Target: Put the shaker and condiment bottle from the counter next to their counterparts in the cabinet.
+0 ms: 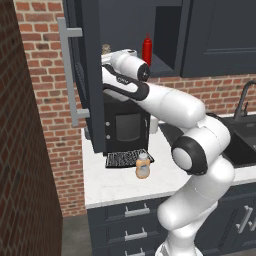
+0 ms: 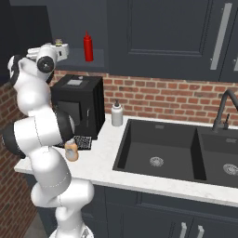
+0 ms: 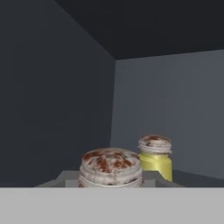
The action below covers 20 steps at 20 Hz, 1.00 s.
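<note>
My gripper (image 1: 107, 54) (image 2: 59, 46) reaches into the open dark cabinet (image 2: 88, 65), level with its shelf. It is shut on the shaker (image 3: 110, 168), whose speckled grey cap sits right in front of the hand camera; the fingertips are hidden. Just behind it on the shelf stands the mustard-yellow counterpart shaker (image 3: 155, 158). The slim red bottle (image 1: 147, 49) (image 2: 88, 47) stands further right on the same shelf. Down on the white counter (image 1: 115, 186), the squat orange condiment bottle (image 1: 143, 166) (image 2: 71, 151) stands upright in front of the coffee machine.
The open cabinet door (image 1: 82, 60) with its grey bar handle hangs left of the arm. A black coffee machine (image 2: 79, 104) stands below the cabinet. A white soap dispenser (image 2: 116, 114), dark sink (image 2: 162, 148) and faucet (image 2: 223, 109) lie right. A brick wall (image 1: 25, 150) closes the left.
</note>
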Available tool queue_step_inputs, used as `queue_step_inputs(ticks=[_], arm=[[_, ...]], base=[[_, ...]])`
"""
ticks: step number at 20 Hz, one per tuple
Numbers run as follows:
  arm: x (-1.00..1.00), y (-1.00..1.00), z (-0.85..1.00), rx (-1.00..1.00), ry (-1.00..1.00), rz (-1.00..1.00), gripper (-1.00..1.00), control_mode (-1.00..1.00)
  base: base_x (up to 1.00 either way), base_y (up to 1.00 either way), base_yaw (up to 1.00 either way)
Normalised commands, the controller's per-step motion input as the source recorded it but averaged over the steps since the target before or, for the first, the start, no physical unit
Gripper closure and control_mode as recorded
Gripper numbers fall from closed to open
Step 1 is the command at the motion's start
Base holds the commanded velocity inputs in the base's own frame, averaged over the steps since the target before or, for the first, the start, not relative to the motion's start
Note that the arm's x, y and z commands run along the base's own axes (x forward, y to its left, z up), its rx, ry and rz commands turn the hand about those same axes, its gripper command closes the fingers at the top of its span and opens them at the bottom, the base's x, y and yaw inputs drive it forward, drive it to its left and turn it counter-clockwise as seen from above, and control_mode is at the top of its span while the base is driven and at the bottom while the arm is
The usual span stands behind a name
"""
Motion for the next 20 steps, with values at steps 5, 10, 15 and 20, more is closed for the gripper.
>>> queue_step_inputs(ticks=[5, 10, 15, 20], arm=[[0.03, 0.01, -0.05, 0.0, 0.0, -0.03, 1.0, -1.0], [0.02, 0.0, -0.07, 0.0, 0.0, -0.01, 1.0, -1.0], [0.02, 0.02, -0.1, 0.0, 0.0, -0.01, 1.0, -1.0], [0.02, 0.09, -0.08, 0.0, 0.01, 0.0, 1.0, -1.0]], base=[[0.0, 0.0, 0.0], [0.0, 0.0, 0.0], [0.0, 0.0, 0.0], [0.0, 0.0, 0.0]])
